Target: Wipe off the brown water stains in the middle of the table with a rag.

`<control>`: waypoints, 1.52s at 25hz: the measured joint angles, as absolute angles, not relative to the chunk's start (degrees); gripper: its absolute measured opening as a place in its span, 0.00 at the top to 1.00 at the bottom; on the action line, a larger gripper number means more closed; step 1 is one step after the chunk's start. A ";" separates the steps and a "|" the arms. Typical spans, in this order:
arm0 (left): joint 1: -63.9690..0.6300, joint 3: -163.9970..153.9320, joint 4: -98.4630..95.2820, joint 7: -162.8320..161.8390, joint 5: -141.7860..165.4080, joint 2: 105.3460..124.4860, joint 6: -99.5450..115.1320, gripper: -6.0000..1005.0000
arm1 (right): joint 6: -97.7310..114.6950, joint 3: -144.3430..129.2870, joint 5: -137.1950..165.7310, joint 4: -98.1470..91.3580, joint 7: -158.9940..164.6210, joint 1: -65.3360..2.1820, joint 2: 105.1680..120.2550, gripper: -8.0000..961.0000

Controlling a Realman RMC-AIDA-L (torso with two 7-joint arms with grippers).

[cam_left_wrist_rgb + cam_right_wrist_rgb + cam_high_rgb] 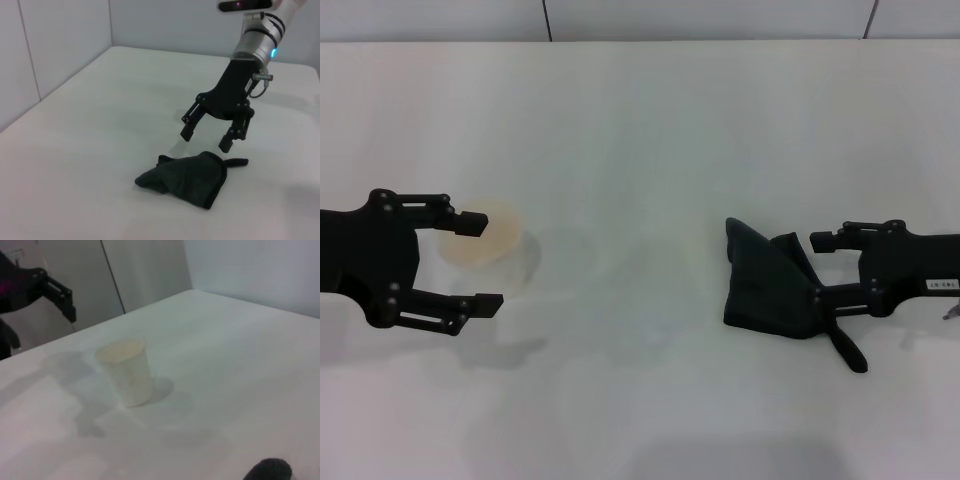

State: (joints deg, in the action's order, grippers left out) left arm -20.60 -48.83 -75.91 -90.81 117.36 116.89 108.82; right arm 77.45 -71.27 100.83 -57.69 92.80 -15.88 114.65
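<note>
On the right side of the wide, smooth white tabletop lies the dark charcoal soft rag, crumpled into a rough wedge, its narrow pointed tail trailing toward the near edge. The right tool hangs right at the rag's right edge with its two black fingers spread apart and nothing between them; from the left wrist view the same tool is lifted a little above the cloth, its fingertips pointing down at it without touching.

Over on the left, the left tool is spread wide and released, its fingers higher than a white paper cup with an orange-tinted inside. One fingertip overlaps the cup's rim from above without touching it. The cup stands upright, and the right wrist view shows it alone on the tabletop with the left tool's dark fingers beyond it.

The middle of the tabletop, between cup and rag, shows no brown stain that I can make out.
</note>
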 joint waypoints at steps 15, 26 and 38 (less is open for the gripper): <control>-19.41 -48.24 -75.91 -90.44 117.15 117.67 108.80 0.14 | 82.28 -71.19 102.92 -57.56 92.27 -16.35 112.63 0.13; -19.16 -48.25 -75.94 -89.99 117.15 118.00 108.87 0.14 | 85.27 -69.18 103.99 -58.22 91.83 -16.25 113.13 0.13; -18.10 -48.25 -75.77 -88.70 115.92 118.16 108.80 0.14 | 84.93 -69.17 103.95 -59.27 91.49 -16.23 114.04 0.13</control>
State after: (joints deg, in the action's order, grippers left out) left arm -18.10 -48.25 -75.77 -88.70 115.92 118.16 108.80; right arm 84.93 -69.17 103.95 -59.27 91.49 -16.23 114.04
